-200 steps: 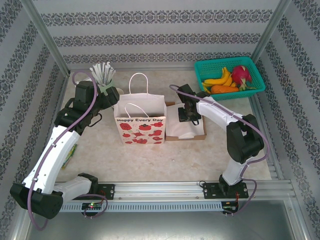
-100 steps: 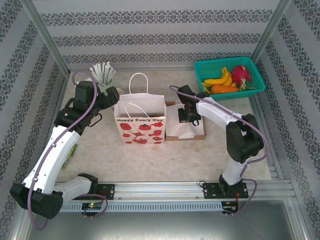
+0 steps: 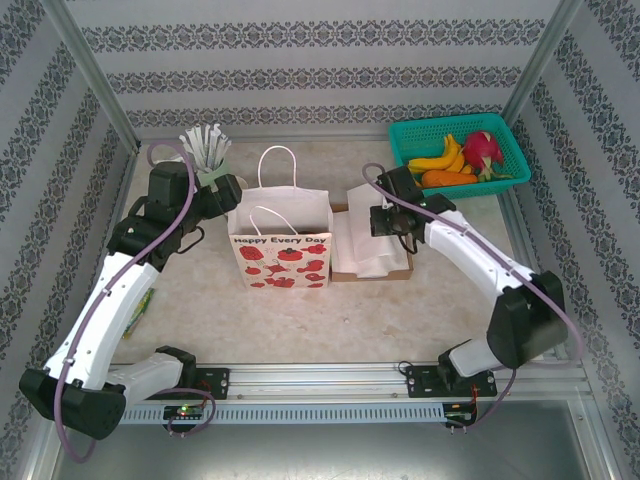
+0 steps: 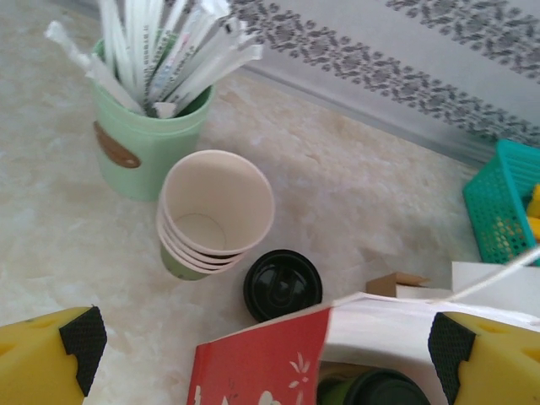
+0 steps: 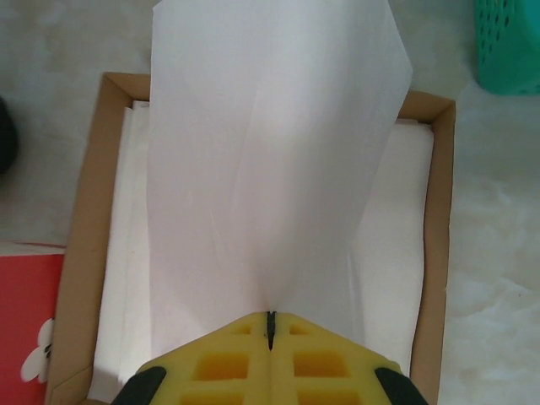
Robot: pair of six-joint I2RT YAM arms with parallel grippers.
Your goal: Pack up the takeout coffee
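Right of the paper bag [image 3: 280, 245]: a cardboard tray [image 5: 439, 253] of white sheets sat just beside it.
Right gripper [image 5: 270, 325]: it hung above that tray, jaws pressed together on one white sheet [image 5: 270, 152] that stood up off the pile.
Left gripper [image 4: 266, 350]: it hovered over the bag's back-left rim, jaws spread wide with nothing between them.
Takeout coffee [image 4: 375, 390]: it sat inside the bag, its green side and black top partly cut off.
Behind the bag: black lid [image 4: 283, 284], cup stack [image 4: 215, 202], green cup of wrapped sticks [image 4: 148, 143].
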